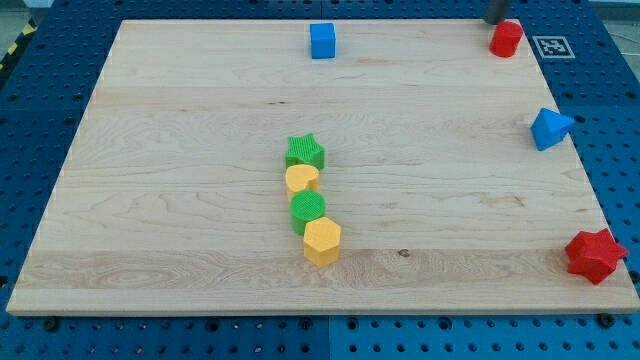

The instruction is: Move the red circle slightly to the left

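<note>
The red circle block (506, 38) sits at the view's top right, near the board's far right corner. My tip (497, 20) shows as a dark rod end at the very top edge, just above and slightly left of the red circle, close to or touching its far side. A red star (594, 256) lies at the view's bottom right, by the board's right edge.
A blue cube (322, 40) is at top centre. A blue triangle (550, 128) lies at the right edge. In the middle a column runs downward: green star (305, 152), yellow heart (301, 179), green circle (309, 209), yellow hexagon (322, 241). A marker tag (553, 45) lies off the board.
</note>
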Robot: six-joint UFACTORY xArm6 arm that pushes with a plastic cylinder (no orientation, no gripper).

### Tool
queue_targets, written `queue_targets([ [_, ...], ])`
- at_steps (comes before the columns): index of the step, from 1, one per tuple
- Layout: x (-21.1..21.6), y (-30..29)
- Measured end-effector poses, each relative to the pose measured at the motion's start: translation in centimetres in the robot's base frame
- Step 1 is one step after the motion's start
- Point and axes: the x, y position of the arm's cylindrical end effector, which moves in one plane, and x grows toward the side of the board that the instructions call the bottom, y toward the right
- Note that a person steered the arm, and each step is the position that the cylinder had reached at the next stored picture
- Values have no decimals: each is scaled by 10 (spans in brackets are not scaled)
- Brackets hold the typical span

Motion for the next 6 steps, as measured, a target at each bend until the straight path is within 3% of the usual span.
queue_targets([
  [2,4,17],
  [6,55,35],
])
